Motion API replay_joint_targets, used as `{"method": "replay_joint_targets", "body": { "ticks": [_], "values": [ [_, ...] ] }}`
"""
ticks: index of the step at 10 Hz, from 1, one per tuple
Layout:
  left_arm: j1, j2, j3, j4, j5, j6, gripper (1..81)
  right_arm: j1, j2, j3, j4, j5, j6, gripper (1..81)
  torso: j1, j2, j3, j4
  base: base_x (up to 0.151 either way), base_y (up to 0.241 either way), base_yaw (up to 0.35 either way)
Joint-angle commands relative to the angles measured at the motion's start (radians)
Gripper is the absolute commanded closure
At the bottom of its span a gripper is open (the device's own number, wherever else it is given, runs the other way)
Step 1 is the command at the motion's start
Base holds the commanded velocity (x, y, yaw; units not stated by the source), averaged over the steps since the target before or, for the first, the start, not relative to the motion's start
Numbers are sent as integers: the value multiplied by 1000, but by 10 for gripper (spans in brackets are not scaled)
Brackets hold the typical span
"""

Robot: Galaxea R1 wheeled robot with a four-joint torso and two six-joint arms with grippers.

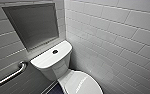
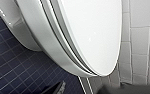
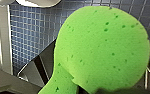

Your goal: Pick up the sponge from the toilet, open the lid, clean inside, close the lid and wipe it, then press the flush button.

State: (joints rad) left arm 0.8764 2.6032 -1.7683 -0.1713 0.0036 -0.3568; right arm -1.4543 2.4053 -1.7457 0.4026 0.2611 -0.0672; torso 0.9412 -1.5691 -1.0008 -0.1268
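Note:
The white toilet (image 1: pixel 52 60) stands in the corner, with the dark round flush button (image 1: pixel 55 51) in the middle of its tank top. Its oval lid (image 1: pixel 83 83) lies shut on the bowl. The left wrist view shows this lid (image 2: pixel 91 32) close up and from the side, flat on the seat, with my left gripper (image 2: pixel 93 90) open just off its front edge and holding nothing. The bright green sponge (image 3: pixel 101 50) sits large in the right wrist view, above the floor. My right gripper (image 3: pixel 66 80) is shut on its narrow waist.
A steel grab bar (image 1: pixel 9 76) runs along the left wall, below a recessed niche (image 1: pixel 32 25). A white tiled wall (image 1: pixel 121 37) stands close on the toilet's right. The floor (image 2: pixel 13 72) is small dark blue tiles.

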Motion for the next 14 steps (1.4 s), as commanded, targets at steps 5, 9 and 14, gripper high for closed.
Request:
{"method": "replay_joint_targets", "body": {
  "ticks": [5, 9, 14],
  "values": [
    [-133, 49, 36, -17, 41, -62, 10, 41, -19, 6, -13, -71, 1, 811, 0, 0, -17, 0, 0, 0, 0],
    [-147, 111, -20, -16, 27, -87, 10, 45, -15, 6, -13, -63, 4, 811, 1, 0, -28, 0, 0, 0, 0],
    [-144, 158, -129, -17, 13, -88, 10, 57, -7, 0, -13, -62, 6, 811, 1, 0, -28, 0, 0, 0, 0]
  ]
}}
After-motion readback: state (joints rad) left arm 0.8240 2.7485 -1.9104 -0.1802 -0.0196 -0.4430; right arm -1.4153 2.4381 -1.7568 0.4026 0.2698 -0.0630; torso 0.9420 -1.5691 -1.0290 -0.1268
